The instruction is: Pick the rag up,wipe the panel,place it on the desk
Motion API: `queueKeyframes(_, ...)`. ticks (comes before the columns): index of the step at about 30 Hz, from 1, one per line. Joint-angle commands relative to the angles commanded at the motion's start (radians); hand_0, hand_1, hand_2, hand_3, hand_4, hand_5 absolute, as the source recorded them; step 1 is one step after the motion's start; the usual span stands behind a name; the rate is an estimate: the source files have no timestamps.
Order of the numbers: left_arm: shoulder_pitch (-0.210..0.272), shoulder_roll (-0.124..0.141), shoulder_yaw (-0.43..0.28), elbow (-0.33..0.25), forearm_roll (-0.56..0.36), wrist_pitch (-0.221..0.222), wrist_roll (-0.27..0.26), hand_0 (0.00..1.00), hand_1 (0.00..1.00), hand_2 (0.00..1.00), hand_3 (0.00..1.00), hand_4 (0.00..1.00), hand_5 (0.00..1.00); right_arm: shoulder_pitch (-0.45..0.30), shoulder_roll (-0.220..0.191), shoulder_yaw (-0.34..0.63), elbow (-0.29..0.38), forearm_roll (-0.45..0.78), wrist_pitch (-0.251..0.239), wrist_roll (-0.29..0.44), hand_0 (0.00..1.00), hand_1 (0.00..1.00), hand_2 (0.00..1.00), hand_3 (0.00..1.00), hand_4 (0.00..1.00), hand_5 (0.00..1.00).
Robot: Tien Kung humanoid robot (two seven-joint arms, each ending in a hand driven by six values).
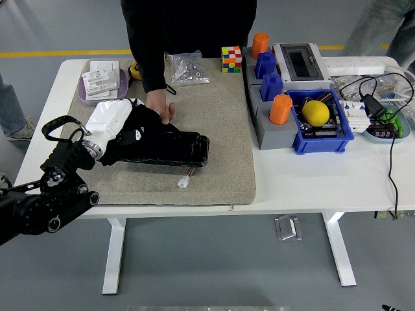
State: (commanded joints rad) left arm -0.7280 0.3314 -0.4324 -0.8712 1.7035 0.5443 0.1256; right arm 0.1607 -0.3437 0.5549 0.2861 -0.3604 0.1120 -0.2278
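Note:
A black panel (pixel 178 149) lies on the grey felt mat (pixel 220 116) with a small white connector (pixel 185 183) on a wire at its front edge. My left hand (pixel 120 133), white-shelled, rests on the panel's left end and is shut on a dark rag (pixel 137 137) pressed against the panel. The rag is hard to tell from the black panel. A person's hand (pixel 159 103) at the far side touches the panel's back edge. My right arm is out of sight.
A purple dish (pixel 85 94) with cards, a yellow object (pixel 135 70), a bag of parts (pixel 188 68) and a colour cube (pixel 231 58) sit along the back. Grey and blue blocks with orange cylinders (pixel 281 109), a blue bin (pixel 343 133) with a yellow ball, and cables fill the right side.

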Motion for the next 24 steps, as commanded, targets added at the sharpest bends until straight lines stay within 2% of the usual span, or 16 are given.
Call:
queueKeyframes(14, 0.029, 0.049, -0.036, 0.013, 0.010, 0.003, -0.007, 0.229, 0.181, 0.680, 0.674, 0.509, 0.093, -0.010, 0.009, 0.026, 0.000, -0.005, -0.002, 0.001, 0.784, 0.690, 0.722, 0.658, 0.998, 0.569)
queueKeyframes(24, 0.043, 0.067, -0.062, 0.021, 0.016, 0.003, -0.008, 0.229, 0.180, 0.679, 0.673, 0.510, 0.091, -0.011, 0.009, 0.029, 0.000, -0.005, -0.001, -0.001, 0.784, 0.689, 0.722, 0.660, 0.998, 0.570)
